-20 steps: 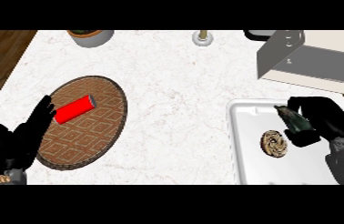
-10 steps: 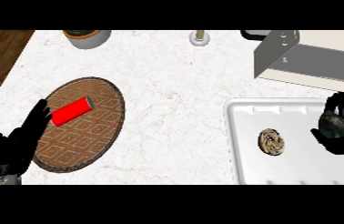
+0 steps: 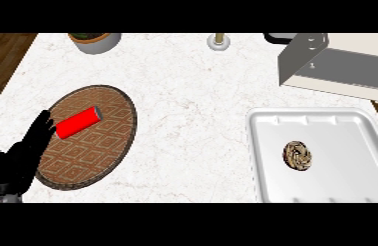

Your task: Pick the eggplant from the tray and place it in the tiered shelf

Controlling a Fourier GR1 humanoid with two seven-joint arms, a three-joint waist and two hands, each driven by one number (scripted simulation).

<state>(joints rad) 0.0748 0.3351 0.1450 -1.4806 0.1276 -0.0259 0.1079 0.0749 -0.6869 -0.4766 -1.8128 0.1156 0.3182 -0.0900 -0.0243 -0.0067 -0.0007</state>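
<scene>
One hand is all you can see: the left hand (image 3: pixel 26 152) at lower left, fingers straight and holding nothing, its tips over the edge of the woven mat (image 3: pixel 88 160), just beside a red cylinder (image 3: pixel 77 123). Your white marble table (image 3: pixel 192 100) fills the frame, with wood floor (image 3: pixel 13 50) at the upper left corner. A round brown piece (image 3: pixel 297 155) lies in the white tray (image 3: pixel 339 190) at lower right. The tiered shelf (image 3: pixel 325 65) stands at upper right.

Bright even lighting, soft faint shadows, pale washed tones
</scene>
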